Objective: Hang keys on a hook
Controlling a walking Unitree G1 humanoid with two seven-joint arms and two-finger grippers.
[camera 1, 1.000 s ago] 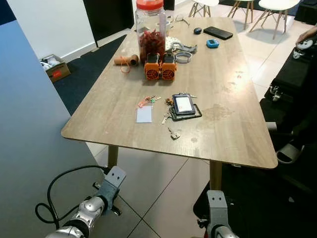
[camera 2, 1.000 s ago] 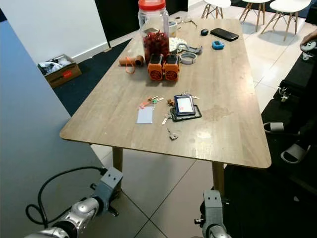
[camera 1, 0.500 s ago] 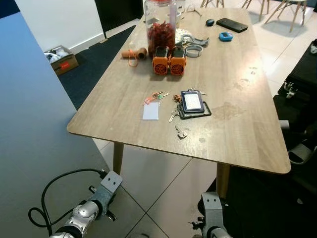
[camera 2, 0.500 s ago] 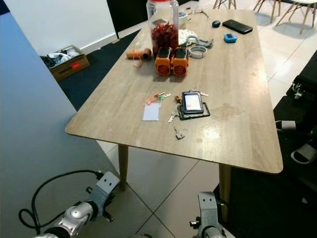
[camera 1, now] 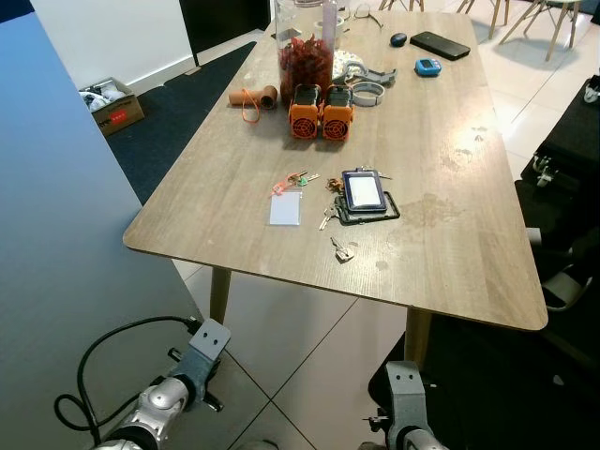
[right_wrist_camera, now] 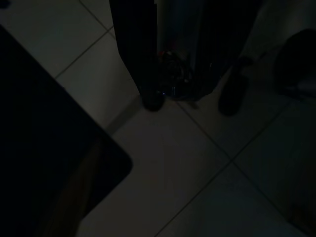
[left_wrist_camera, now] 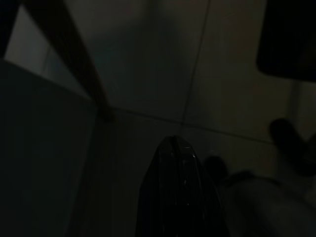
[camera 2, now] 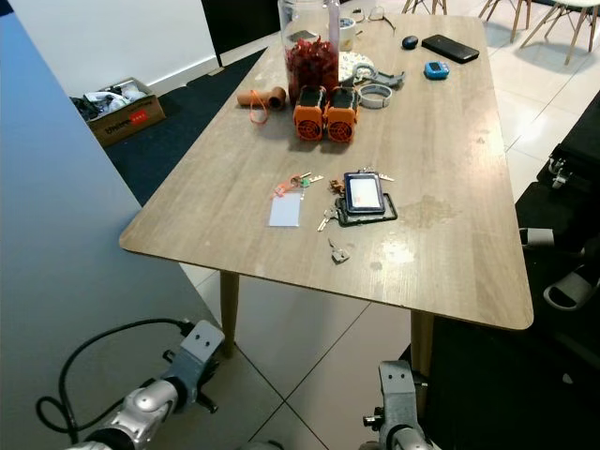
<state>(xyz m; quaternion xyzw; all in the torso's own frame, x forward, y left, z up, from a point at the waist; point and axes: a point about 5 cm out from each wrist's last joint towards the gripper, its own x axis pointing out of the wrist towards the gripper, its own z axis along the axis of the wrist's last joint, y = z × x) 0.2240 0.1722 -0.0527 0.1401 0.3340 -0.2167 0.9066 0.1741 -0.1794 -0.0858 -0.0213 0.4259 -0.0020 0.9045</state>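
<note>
Nothing is done yet: the keys (camera 1: 339, 248) lie on the worktop (camera 1: 450, 234) near its front edge, both arms hang low, left pincer (left_wrist_camera: 174, 148) closed, right pincer's state unclear.

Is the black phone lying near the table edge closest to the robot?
No, the black phone lies at the far end of the table, beyond the jar and the blue item.

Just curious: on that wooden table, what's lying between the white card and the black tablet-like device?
In the left eye view, a small bunch of keys lies on the table between the white card and the black device, close against the device.
</note>
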